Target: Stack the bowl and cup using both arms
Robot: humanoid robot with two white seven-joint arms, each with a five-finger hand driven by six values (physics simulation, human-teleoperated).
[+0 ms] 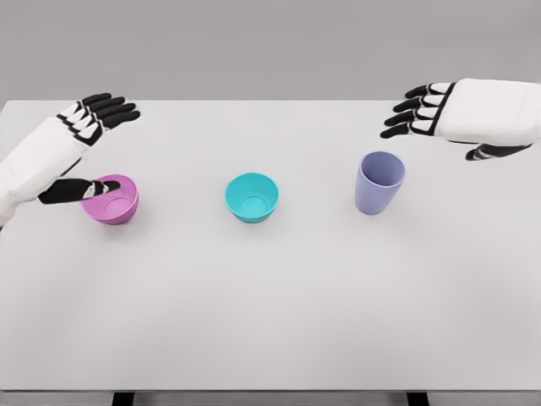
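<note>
A pink bowl sits at the left of the white table. A teal bowl stands upright in the middle. A lavender cup stands upright to the right. My left hand hovers over the pink bowl, fingers spread toward the back, thumb lying over the bowl's near-left rim. Whether the thumb touches the rim I cannot tell. My right hand floats above and behind the cup, fingers stretched leftward, holding nothing.
The table's back edge runs just behind both hands. Its front edge lies at the bottom of the view, with dark legs showing below.
</note>
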